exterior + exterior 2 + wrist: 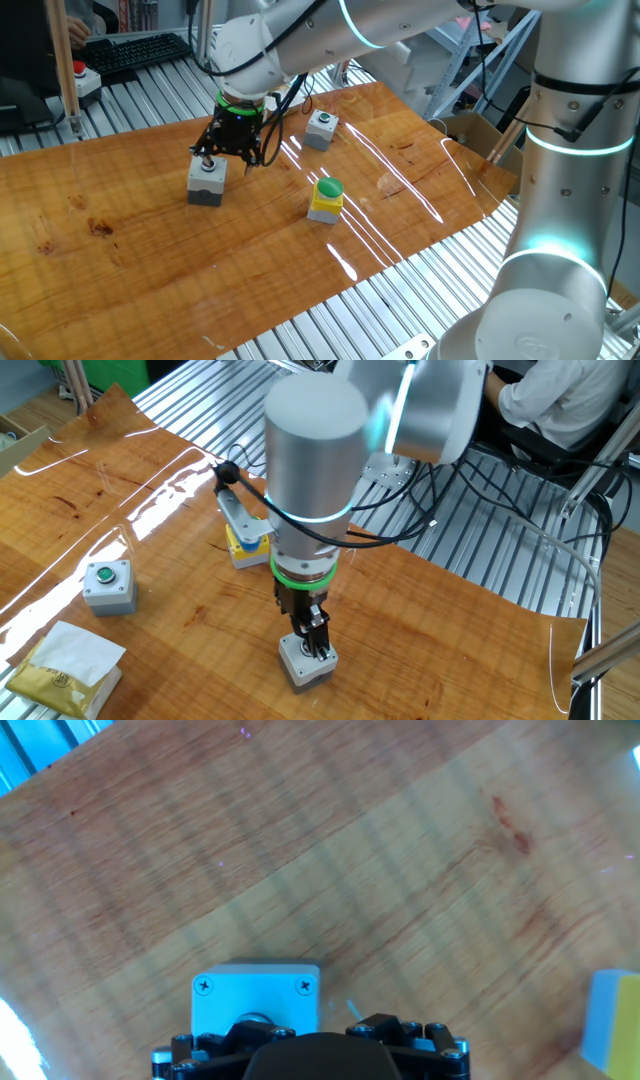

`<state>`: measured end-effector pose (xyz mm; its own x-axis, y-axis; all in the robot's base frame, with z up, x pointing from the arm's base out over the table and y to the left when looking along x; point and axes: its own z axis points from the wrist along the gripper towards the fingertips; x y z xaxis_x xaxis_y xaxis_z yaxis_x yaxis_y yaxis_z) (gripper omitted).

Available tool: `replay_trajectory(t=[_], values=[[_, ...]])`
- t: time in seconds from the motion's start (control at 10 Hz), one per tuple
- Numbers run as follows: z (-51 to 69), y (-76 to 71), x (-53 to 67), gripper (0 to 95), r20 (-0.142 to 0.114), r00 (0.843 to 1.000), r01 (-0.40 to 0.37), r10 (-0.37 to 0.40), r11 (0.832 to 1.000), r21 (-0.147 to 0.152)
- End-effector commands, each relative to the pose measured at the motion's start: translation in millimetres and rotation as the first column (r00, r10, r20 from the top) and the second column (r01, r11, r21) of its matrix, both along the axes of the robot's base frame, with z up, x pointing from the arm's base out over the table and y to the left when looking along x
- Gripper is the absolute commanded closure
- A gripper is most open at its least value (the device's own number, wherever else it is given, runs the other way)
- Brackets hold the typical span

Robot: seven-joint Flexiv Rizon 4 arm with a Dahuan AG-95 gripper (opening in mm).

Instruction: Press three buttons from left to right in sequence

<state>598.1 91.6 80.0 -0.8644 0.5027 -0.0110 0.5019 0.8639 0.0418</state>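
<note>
The grey box (205, 183) on the left stands under my gripper (228, 160); its red button is hidden by the finger. One fingertip (207, 158) rests on the box top, the other hangs beside the box with a gap between them, so the gripper is open. The other fixed view shows this box (304, 663) under the fingers (317, 643), and the hand view shows its top (255, 992). The yellow box with the green dome (326, 197) stands to the right, and shows partly behind the arm (243, 546) in the other fixed view. The grey box with the small green button (321, 128) (108, 584) lies farther back.
A red mushroom button on a pale box (82, 78) and a keyboard (140, 52) lie beyond the wooden board. A yellow packet with tissue (62, 665) lies near the board's corner. A cardboard box (478, 130) sits past the right edge.
</note>
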Motion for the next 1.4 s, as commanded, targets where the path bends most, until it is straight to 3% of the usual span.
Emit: replay_trajectory(t=[0.1,0.2,0.4,0.6,1.0,1.1,1.2,1.4], values=[[11.1,-1.4,-2.4,19.0,-0.018,1.0,-0.015,0.015,1.0,-0.004],[13.2,-2.0,-2.8,19.0,-0.018,1.0,-0.021,0.021,1.0,-0.017],[22.0,-5.2,-4.4,19.0,-0.016,0.998,-0.067,0.067,0.998,-0.018],[29.2,-15.2,-3.4,95.0,-0.016,0.983,-0.182,0.181,0.983,-0.03],[32.3,-57.8,10.3,95.0,-0.013,0.951,-0.309,0.309,0.951,-0.008],[31.3,-67.2,15.1,95.0,-0.01,0.933,-0.36,0.36,0.933,-0.022],[30.8,-71.6,18.5,95.0,-0.006,0.92,-0.393,0.393,0.919,-0.023],[29.0,-85.7,25.6,95.0,0.006,0.878,-0.478,0.479,0.878,-0.025]])
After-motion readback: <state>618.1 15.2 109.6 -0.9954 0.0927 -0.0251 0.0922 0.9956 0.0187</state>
